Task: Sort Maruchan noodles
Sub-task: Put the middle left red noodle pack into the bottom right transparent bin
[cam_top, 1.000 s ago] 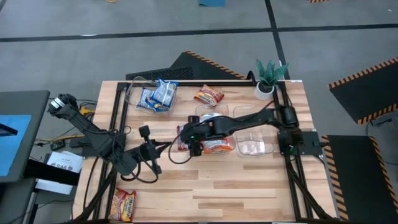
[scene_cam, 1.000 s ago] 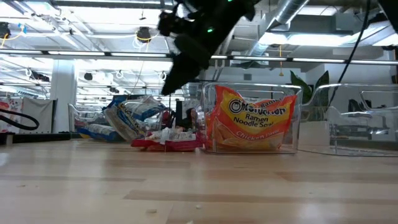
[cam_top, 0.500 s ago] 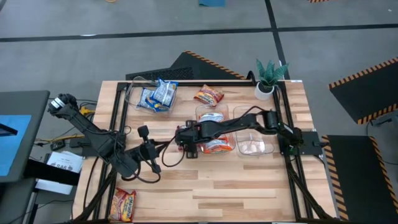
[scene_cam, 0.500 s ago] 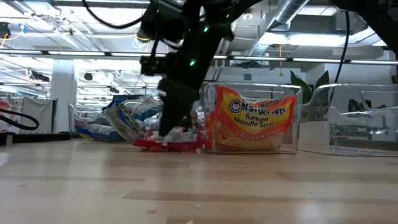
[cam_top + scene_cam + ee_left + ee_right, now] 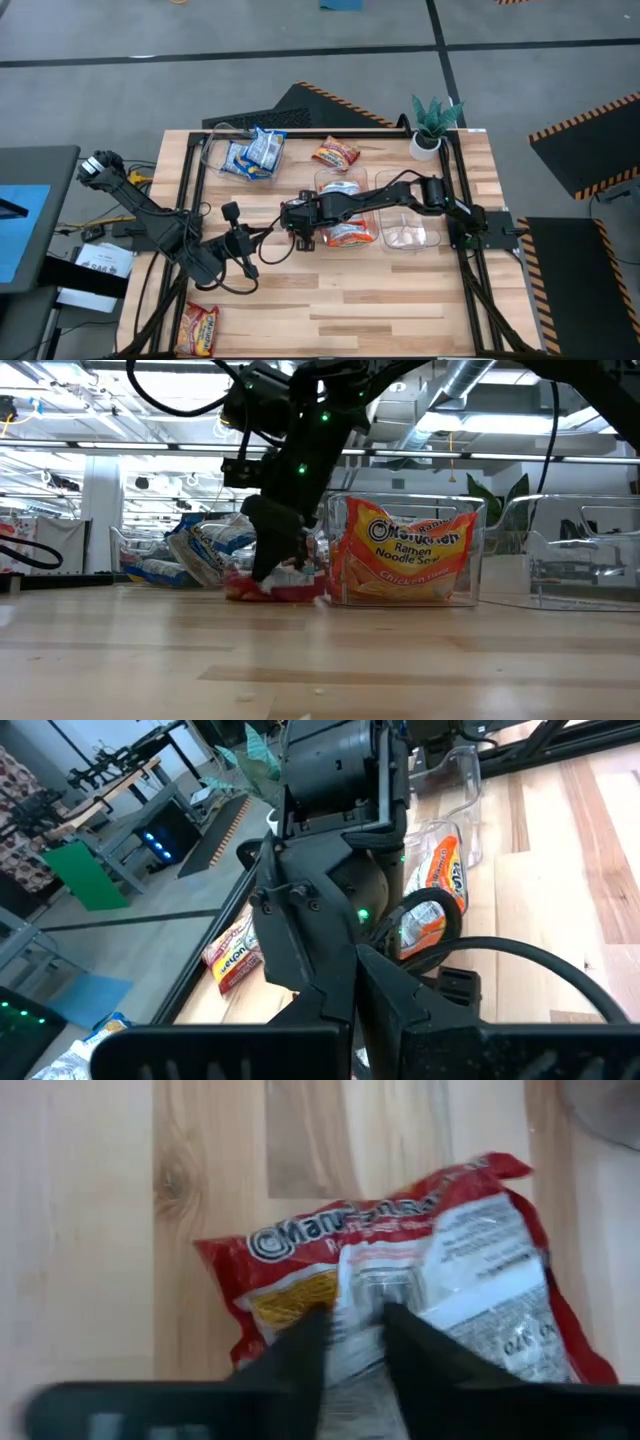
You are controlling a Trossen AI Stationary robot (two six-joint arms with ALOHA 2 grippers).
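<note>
A red-and-yellow Maruchan packet (image 5: 291,236) (image 5: 295,591) lies printed back up on the wood, just left of the middle clear bin (image 5: 368,205). My right gripper (image 5: 300,227) (image 5: 268,568) (image 5: 355,1335) is down on it from above, closing on its wrapper. Orange-and-white packets (image 5: 410,555) stand in that bin. Blue-and-white packets (image 5: 252,152) fill the far-left bin. My left gripper (image 5: 243,250) (image 5: 355,995) waits shut, high over the table, left of the red packet. My right gripper is starting to pinch the red packet's white back panel (image 5: 362,1285), near the middle of the packet, between its two fingers (image 5: 300,1342). It comes from above, pointing down. The packet rests on the table, with a ridge of film gathered between the fingers.
A third clear bin (image 5: 420,240) sits right of the middle one. One loose red-and-yellow packet (image 5: 335,155) lies at the far side, another (image 5: 197,328) by the near-left corner. A potted plant (image 5: 432,125) stands at the far-right corner. Bare wood lies along the near side.
My right gripper has come down from well above the table onto the red packet, shifting slightly toward the table's left. The packet stays on the wood; its left end has drawn in and bunched a little.
</note>
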